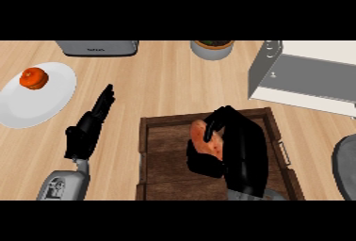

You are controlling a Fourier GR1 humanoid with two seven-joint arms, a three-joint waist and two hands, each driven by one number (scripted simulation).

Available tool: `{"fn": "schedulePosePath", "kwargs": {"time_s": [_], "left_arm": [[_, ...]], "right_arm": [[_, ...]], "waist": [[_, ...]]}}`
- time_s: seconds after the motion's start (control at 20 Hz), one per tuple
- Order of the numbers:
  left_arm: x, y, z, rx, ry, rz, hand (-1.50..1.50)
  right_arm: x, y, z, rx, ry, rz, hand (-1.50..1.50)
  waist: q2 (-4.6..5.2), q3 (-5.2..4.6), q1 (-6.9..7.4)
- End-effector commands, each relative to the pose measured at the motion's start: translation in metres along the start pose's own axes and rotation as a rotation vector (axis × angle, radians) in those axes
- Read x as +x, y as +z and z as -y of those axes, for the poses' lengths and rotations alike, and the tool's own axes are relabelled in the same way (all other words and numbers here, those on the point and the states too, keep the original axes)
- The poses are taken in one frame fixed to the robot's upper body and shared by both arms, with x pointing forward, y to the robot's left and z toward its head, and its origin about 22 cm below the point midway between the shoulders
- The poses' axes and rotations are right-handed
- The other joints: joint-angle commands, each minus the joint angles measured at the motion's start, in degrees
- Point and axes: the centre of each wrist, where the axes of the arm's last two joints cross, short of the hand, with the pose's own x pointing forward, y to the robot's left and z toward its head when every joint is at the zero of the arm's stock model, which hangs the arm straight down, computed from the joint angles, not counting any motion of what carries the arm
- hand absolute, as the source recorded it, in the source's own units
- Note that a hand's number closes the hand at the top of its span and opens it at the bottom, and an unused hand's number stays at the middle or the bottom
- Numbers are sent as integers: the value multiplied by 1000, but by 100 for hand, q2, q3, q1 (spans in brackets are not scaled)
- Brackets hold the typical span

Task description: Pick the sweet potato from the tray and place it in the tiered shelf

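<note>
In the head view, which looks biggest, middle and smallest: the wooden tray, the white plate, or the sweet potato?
1. wooden tray, biggest.
2. white plate, middle.
3. sweet potato, smallest, though the right hand curled round it hides part of it.

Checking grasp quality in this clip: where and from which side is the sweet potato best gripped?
Across its middle, from above. The sweet potato is held up over the flat wooden tray; the right hand already curls its fingers around it that way.

1. I count one wooden tray [156, 136], with one sweet potato [207, 137] over it.
2. Left of the tray: one white plate [42, 101], one orange fruit [33, 78].
3. Beyond the tray: one toaster [97, 47], one pot [212, 49], one tiered shelf [306, 77].
4. Two hands: left hand [87, 129], right hand [240, 146].
</note>
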Motion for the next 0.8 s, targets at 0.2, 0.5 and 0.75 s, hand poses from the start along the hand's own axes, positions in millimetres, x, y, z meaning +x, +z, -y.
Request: {"fn": "schedulePosePath", "kwargs": {"time_s": [0.2,0.5,0.75], "left_arm": [[0,0,-11,5,6,0,0],[-2,15,-1,-18,26,2,0],[9,-3,11,16,-5,24,0]], "right_arm": [[43,9,59,-260,17,-77,150],[45,-7,106,-397,52,-54,150],[59,-6,131,-509,96,-69,150]], "waist": [[-15,-8,-24],[-4,-2,4],[-16,-4,-54]]}}
